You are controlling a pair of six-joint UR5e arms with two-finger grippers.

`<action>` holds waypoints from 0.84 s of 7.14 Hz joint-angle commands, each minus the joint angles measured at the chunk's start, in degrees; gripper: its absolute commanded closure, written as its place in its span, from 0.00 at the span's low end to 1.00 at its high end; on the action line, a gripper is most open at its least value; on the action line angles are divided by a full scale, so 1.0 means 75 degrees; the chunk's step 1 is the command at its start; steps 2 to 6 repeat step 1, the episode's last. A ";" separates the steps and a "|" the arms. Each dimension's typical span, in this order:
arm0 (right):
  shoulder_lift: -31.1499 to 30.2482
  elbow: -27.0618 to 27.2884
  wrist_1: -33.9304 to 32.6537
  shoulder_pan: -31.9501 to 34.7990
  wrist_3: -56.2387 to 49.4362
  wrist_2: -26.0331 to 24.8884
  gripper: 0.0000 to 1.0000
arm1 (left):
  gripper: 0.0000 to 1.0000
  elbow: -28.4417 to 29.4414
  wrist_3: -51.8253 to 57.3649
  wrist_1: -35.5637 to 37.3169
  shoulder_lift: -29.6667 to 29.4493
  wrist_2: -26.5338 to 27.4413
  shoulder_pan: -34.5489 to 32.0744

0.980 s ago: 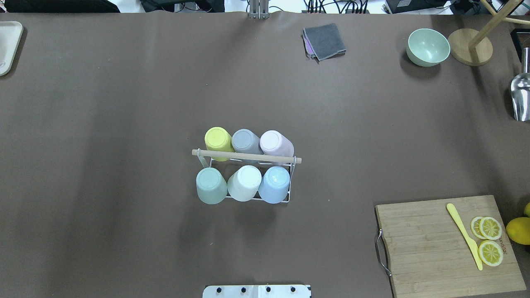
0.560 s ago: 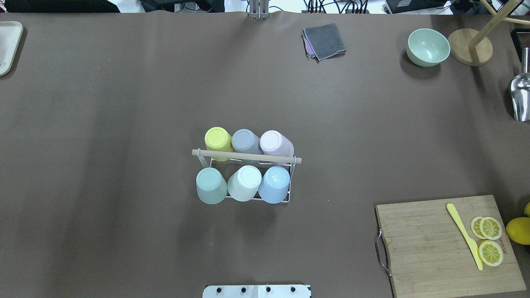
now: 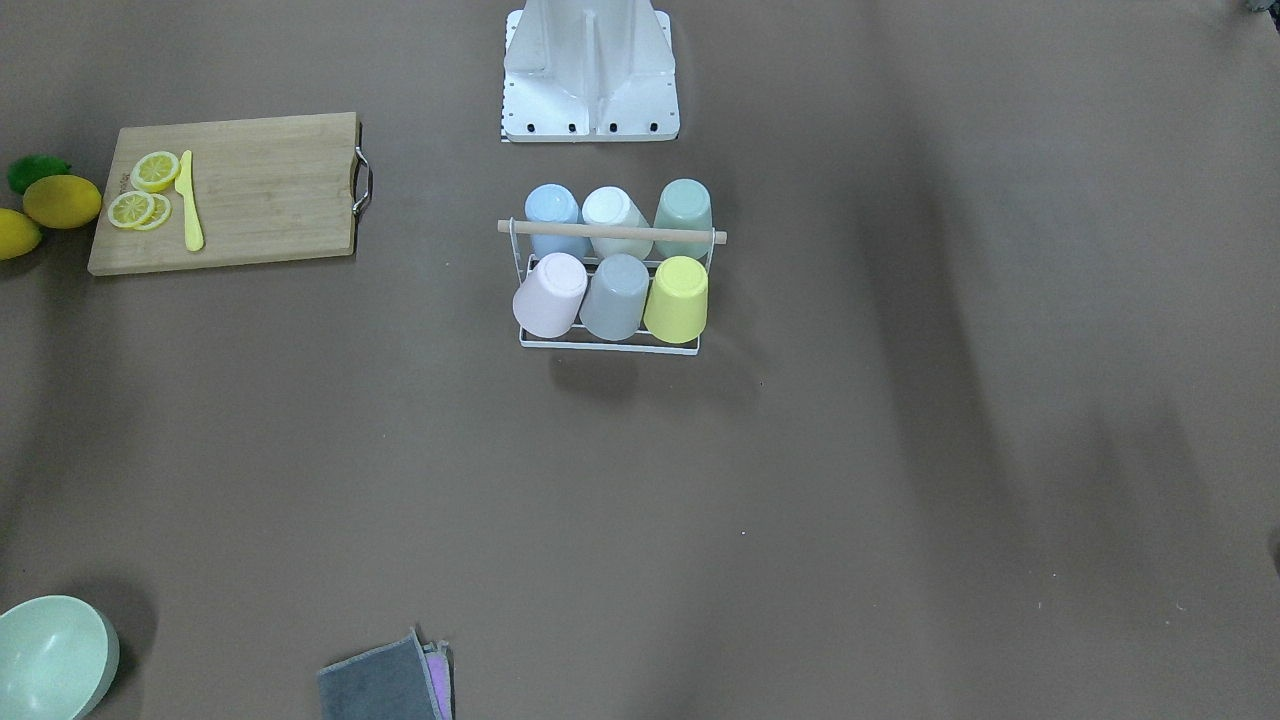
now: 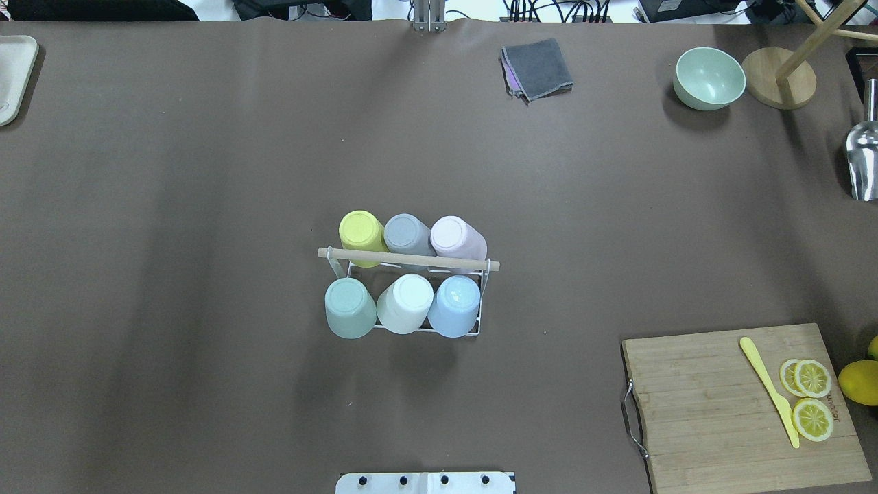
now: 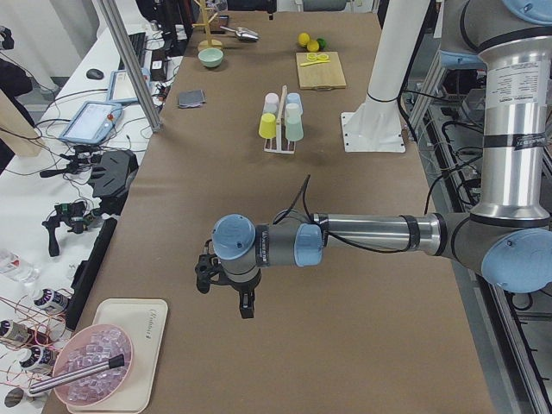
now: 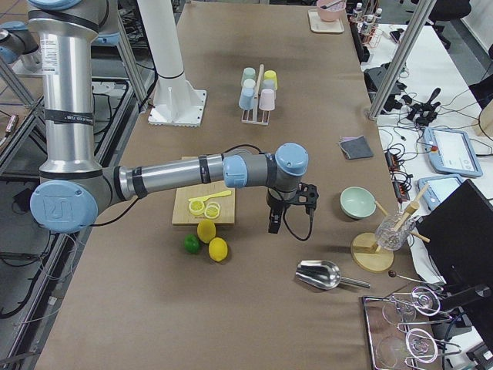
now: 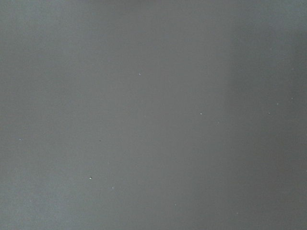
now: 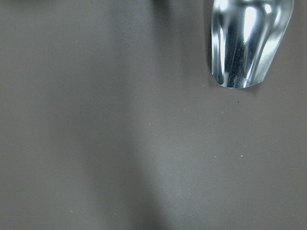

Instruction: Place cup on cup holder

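The cup holder (image 4: 408, 261), a white wire rack with a wooden rod handle, stands mid-table; it also shows in the front view (image 3: 612, 233) and the side views (image 5: 281, 129) (image 6: 259, 91). Several cups sit upside down on its prongs: yellow (image 4: 361, 233), grey (image 4: 406, 234), pink (image 4: 454, 236), green (image 4: 348, 307), white (image 4: 407, 302) and blue (image 4: 455, 304). My left gripper (image 5: 224, 293) hangs over bare table far from the rack, near the table's left end. My right gripper (image 6: 290, 217) hangs near the table's right end. I cannot tell if either is open or shut.
A wooden cutting board (image 4: 713, 405) holds lemon slices (image 4: 812, 398) and a yellow knife (image 4: 768, 391). A green bowl (image 4: 708, 77), a grey cloth (image 4: 537, 67), a wooden stand (image 4: 780, 77) and a metal scoop (image 8: 247, 40) lie at the far right. A tray (image 5: 142, 341) with a pink bowl sits at the left end.
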 commanded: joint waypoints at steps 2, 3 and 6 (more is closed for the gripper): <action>0.0004 -0.0035 0.0126 0.0002 0.0000 -0.0081 0.01 | 0.03 0.0063 -0.0034 -0.0264 0.0037 0.0000 0.0000; 0.0004 -0.0035 0.0126 0.0002 0.0000 -0.0081 0.01 | 0.03 0.0063 -0.0034 -0.0264 0.0037 0.0000 0.0000; 0.0004 -0.0035 0.0126 0.0002 0.0000 -0.0081 0.01 | 0.03 0.0063 -0.0034 -0.0264 0.0037 0.0000 0.0000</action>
